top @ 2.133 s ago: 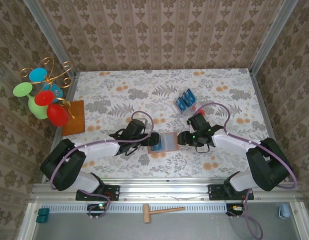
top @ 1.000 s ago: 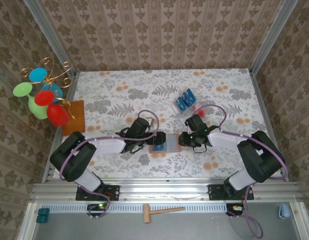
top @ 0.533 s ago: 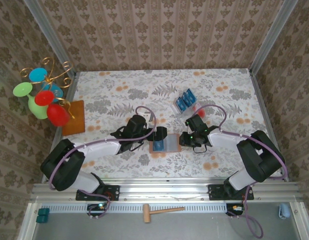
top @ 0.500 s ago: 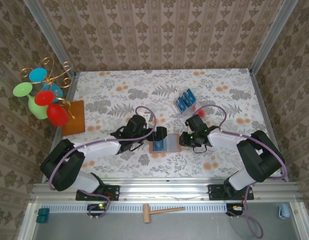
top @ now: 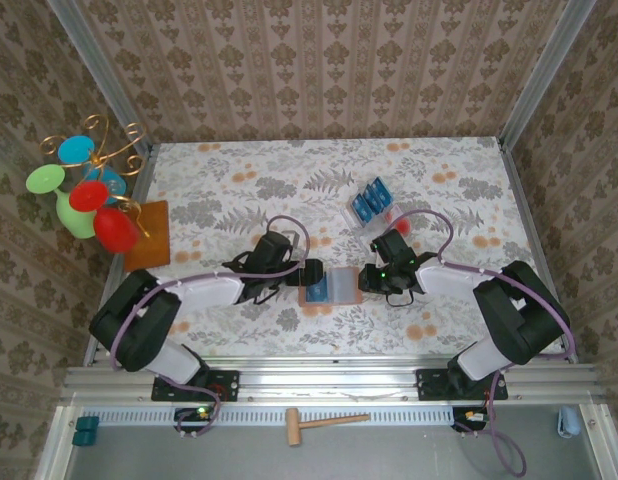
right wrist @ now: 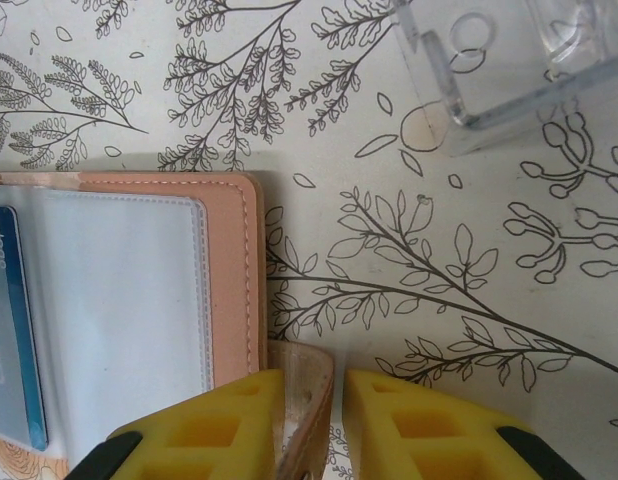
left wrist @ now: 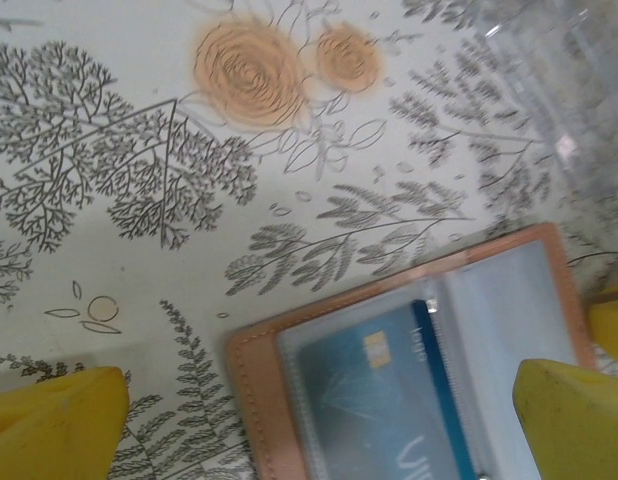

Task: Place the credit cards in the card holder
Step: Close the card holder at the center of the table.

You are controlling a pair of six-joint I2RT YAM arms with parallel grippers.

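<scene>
I feared my right hand point(right wrist: 309, 388), pinching only the card holder's point(right wrist: 119, 300) edge, might slip off, while my left hand point(left wrist: 319, 415) hung wide.

I see a wooden mallet point(top: 324, 424) on the near ledge and an orange-brown mat point(top: 149, 240) at my left (beside a gold-wire ornament point(top: 86, 195)).

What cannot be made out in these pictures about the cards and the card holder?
1. Print on the credit card in the card holder: left wrist view, blurred and cut off by the bottom edge.
2. Number of blue cards in the clear tray: top view, too small.
3. End of the card holder's strap: right wrist view, hidden between the jaws of the right gripper.
</scene>
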